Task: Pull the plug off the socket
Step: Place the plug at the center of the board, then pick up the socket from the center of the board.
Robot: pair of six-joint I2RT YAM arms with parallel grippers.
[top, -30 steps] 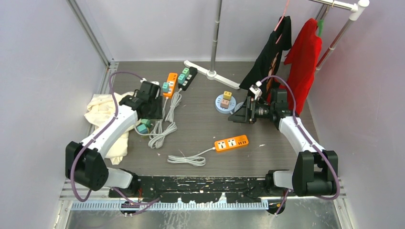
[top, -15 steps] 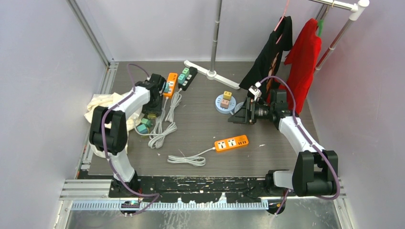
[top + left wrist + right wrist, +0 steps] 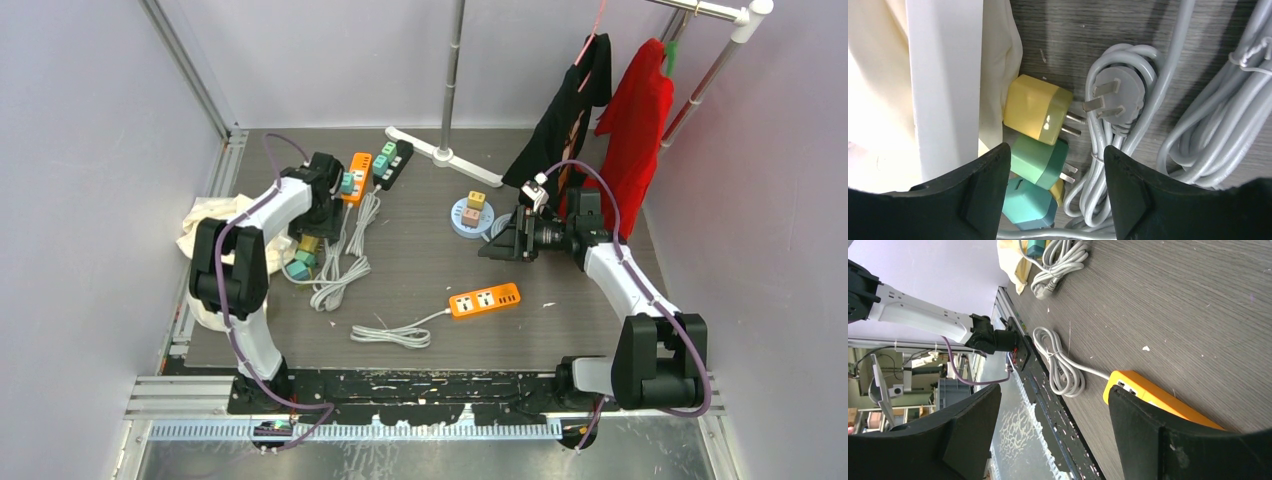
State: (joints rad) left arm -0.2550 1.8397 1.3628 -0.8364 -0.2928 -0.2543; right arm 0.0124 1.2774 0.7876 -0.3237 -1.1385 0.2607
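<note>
Since a second ago the left arm has folded upright, and its gripper now sits lower by the right edge of the cloth. A yellow plug shows just right of the cloth, on a spot the gripper covered before. The right arm has not moved.

The left gripper hangs over that spot with its jaws apart and nothing between them. Its fingers touch none of the plugs. The yellow plug lies loose on its side against the cloth's edge, prongs pointing away from the cloth. A green plug touches it on the near side, and a teal plug lies nearer still. All three are out of any socket. A white strip rests on the cloth beside them. Grey cords lie coiled on the plugs' far side from the cloth, and one cord's own plug has its prongs close to the yellow plug's.

Behind and right of the cloth lies the far orange strip with a plug still seated in it. A black strip just beyond also carries plugs. Well to the right of the cloth stands a round socket with two plugs in it. The near orange strip lies right of the cloth and closer to the arm bases, with nothing plugged in.

The right gripper hovers far right of the cloth, beside the round socket. Its jaws are wide and it holds nothing.
</note>
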